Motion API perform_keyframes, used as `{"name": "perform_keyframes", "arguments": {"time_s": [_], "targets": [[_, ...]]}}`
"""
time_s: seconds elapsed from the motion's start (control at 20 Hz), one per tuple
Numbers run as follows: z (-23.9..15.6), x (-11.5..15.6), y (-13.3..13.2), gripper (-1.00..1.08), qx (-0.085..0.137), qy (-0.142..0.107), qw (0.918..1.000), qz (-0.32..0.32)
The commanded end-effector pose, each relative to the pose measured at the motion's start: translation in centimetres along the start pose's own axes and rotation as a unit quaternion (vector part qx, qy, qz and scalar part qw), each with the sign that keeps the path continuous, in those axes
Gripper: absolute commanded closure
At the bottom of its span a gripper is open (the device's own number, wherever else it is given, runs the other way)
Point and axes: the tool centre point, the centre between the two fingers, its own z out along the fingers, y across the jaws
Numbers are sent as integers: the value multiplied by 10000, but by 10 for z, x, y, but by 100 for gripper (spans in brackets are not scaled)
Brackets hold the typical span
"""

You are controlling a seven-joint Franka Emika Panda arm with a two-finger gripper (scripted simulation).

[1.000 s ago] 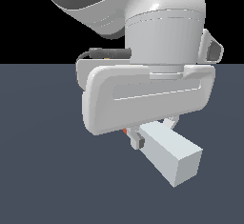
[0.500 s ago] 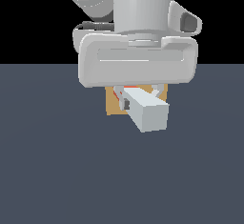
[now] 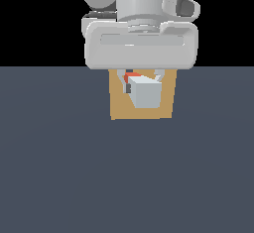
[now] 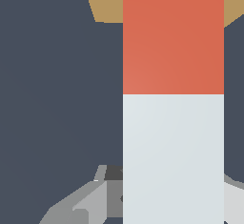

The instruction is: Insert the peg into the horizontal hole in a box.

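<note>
Swung round since a second ago: peg [image 3: 145, 92] now points white end toward me, red half toward the box [image 3: 117, 103] behind, which has come into view. Fingers [image 4: 78, 204] clenched on the peg's white half. Hole mostly hidden by the peg; I judge alignment near, insertion not begun.

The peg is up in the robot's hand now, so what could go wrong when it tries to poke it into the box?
1. The hole cannot be fully seen in either view; the peg covers the middle of the box face, so the aim might be off and the red end could bump the face.
2. The gripper appears to hold the white half, far from the red tip. A bump there might tilt the peg or make it slip.
</note>
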Motion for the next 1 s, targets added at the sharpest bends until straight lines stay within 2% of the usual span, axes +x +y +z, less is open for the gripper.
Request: {"name": "perform_keyframes", "arguments": {"time_s": [0.0,0.95], "targets": [[-6,5,1,108,-16,-3,9999,118],[-13,11,4,108,-31,-4,9997,233]]}}
